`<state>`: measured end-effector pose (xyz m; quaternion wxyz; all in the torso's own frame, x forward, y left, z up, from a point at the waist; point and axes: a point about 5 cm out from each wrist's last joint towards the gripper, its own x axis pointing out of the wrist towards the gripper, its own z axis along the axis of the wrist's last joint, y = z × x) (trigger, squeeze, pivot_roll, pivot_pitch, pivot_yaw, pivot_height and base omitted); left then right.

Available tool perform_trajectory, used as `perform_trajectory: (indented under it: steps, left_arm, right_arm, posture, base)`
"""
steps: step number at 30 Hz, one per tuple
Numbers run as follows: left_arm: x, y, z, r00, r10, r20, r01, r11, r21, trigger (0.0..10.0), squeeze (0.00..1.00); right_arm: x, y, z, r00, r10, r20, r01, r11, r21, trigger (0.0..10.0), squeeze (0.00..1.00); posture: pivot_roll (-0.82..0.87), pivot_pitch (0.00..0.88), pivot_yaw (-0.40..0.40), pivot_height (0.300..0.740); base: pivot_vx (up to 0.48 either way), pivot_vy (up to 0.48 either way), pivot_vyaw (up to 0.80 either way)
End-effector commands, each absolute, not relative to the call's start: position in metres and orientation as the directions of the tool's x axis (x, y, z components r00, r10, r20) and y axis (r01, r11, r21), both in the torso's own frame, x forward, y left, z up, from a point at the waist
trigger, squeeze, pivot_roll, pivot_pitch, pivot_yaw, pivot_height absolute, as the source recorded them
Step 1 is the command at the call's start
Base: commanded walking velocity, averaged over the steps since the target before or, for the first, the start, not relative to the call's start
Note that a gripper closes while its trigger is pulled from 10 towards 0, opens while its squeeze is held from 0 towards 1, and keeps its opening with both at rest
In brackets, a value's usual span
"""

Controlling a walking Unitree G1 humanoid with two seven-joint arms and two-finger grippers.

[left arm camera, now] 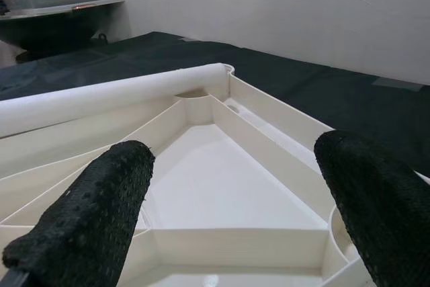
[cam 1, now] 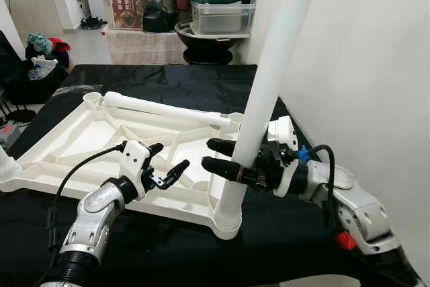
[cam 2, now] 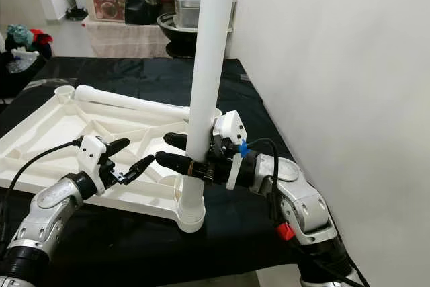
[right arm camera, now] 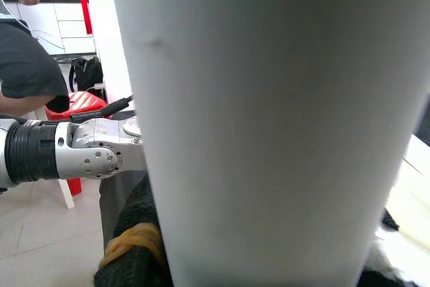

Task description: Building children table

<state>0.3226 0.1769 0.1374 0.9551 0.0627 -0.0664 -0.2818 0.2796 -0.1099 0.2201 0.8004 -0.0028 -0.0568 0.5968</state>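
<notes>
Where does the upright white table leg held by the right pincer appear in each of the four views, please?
Left eye view: upright table leg right of centre, leaning slightly, foot in the tabletop's near corner socket.
Right eye view: it stands at centre.
Left wrist view: not in it; a second leg lies across the upturned tabletop.
Right wrist view: it is very close, spanning most of the picture.
Shared landmark: the lying leg.

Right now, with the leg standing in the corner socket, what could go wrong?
1. The upright leg leans slightly; if the right claw lets go, it may tip out of the corner socket.
2. The tabletop lies upside down and the left claw hovers open, not bracing it, so pushing may slide it.
</notes>
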Motion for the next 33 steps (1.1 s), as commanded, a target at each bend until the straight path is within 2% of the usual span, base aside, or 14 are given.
perform_trajectory:
  steps: [1, 4, 5, 9, 12, 13, 14, 15, 18, 24, 27, 28, 30, 33]
  left_arm:
    - [0.322, 0.177, 0.132, 0.835, -0.544, 0.077, 0.530, 0.834, 0.152, 10.0, 0.00]
    - [0.324, 0.175, 0.133, 0.833, -0.548, 0.077, 0.533, 0.832, 0.151, 10.0, 0.00]
    - [0.324, 0.175, 0.133, 0.833, -0.548, 0.077, 0.533, 0.832, 0.151, 10.0, 0.00]
    - [0.324, 0.175, 0.132, 0.836, -0.543, 0.077, 0.528, 0.835, 0.153, 10.0, 0.00]
    - [0.324, 0.175, 0.132, 0.838, -0.540, 0.077, 0.526, 0.837, 0.154, 10.0, 0.00]
    - [0.324, 0.175, 0.132, 0.841, -0.535, 0.077, 0.520, 0.840, 0.155, 10.0, 0.00]
    - [0.324, 0.175, 0.132, 0.841, -0.535, 0.077, 0.520, 0.840, 0.155, 10.0, 0.00]
    - [0.324, 0.176, 0.131, 0.846, -0.527, 0.077, 0.512, 0.845, 0.156, 10.0, 0.00]
    - [0.324, 0.176, 0.131, 0.851, -0.518, 0.079, 0.503, 0.850, 0.157, 10.0, 0.00]
    - [0.325, 0.176, 0.132, 0.854, -0.514, 0.084, 0.498, 0.853, 0.157, 10.0, 0.00]
    - [0.325, 0.177, 0.132, 0.855, -0.511, 0.084, 0.495, 0.854, 0.158, 10.0, 0.00]
    - [0.326, 0.178, 0.132, 0.858, -0.507, 0.082, 0.492, 0.857, 0.157, 10.0, 0.00]
    - [0.326, 0.178, 0.132, 0.858, -0.507, 0.082, 0.492, 0.857, 0.157, 10.0, 0.00]
    - [0.326, 0.178, 0.131, 0.860, -0.504, 0.079, 0.488, 0.859, 0.156, 10.0, 0.00]
  right_arm:
    - [0.275, -0.099, 0.201, 0.241, 0.970, 0.042, -0.971, 0.241, 0.010, 0.0, 0.00]
    - [0.285, -0.101, 0.196, 0.356, 0.935, 0.015, -0.935, 0.355, 0.018, 0.0, 0.00]
    - [0.285, -0.101, 0.196, 0.356, 0.935, 0.015, -0.935, 0.355, 0.018, 0.0, 0.00]
    - [0.301, -0.111, 0.176, 0.587, 0.806, -0.077, -0.808, 0.589, 0.005, 0.0, 0.00]
    - [0.302, -0.114, 0.173, 0.626, 0.774, -0.094, -0.777, 0.630, 0.012, 0.0, 0.00]
    - [0.306, -0.118, 0.168, 0.687, 0.716, -0.125, -0.721, 0.693, 0.004, 0.0, 0.00]
    - [0.306, -0.118, 0.168, 0.687, 0.716, -0.125, -0.721, 0.693, 0.004, 0.0, 0.00]
    - [0.310, -0.123, 0.162, 0.750, 0.642, -0.157, -0.651, 0.759, -0.004, 0.0, 0.00]
    - [0.315, -0.132, 0.157, 0.834, 0.524, -0.173, -0.532, 0.847, -0.003, 0.0, 0.00]
    - [0.318, -0.143, 0.153, 0.917, 0.360, -0.173, -0.366, 0.931, -0.002, 0.0, 0.00]
    - [0.317, -0.145, 0.145, 0.931, 0.298, -0.212, -0.304, 0.953, 0.001, 0.0, 0.00]
    - [0.316, -0.150, 0.132, 0.941, 0.195, -0.277, -0.194, 0.981, 0.031, 0.0, 0.00]
    - [0.316, -0.150, 0.132, 0.941, 0.195, -0.277, -0.194, 0.981, 0.031, 0.0, 0.00]
    - [0.320, -0.157, 0.128, 0.949, 0.095, -0.301, -0.073, 0.994, 0.082, 0.0, 0.00]
  posture:
    - [0.06, 0.000, -0.080, 0.740]
    - [0.05, 0.000, -0.077, 0.740]
    - [0.05, 0.000, -0.077, 0.740]
    - [0.04, 0.000, -0.077, 0.740]
    - [0.04, 0.000, -0.077, 0.740]
    - [0.04, 0.000, -0.078, 0.740]
    - [0.04, 0.000, -0.078, 0.740]
    - [0.04, 0.000, -0.078, 0.740]
    - [0.04, 0.000, -0.079, 0.740]
    - [0.04, 0.000, -0.078, 0.740]
    - [0.03, 0.000, -0.075, 0.740]
    - [0.03, 0.000, -0.079, 0.740]
    - [0.03, 0.000, -0.079, 0.740]
    - [0.04, 0.000, -0.082, 0.740]
  base:
    - [0.000, 0.000, 0.00]
    - [0.000, 0.000, 0.00]
    - [0.000, 0.000, 0.00]
    - [0.000, 0.000, 0.00]
    - [0.000, 0.000, 0.00]
    - [0.000, 0.000, 0.00]
    - [0.000, 0.000, 0.00]
    - [0.000, 0.000, 0.00]
    - [0.000, 0.000, 0.00]
    - [0.000, 0.000, 0.00]
    - [0.000, 0.000, 0.00]
    - [0.000, 0.000, 0.00]
    - [0.000, 0.000, 0.00]
    - [0.000, 0.000, 0.00]
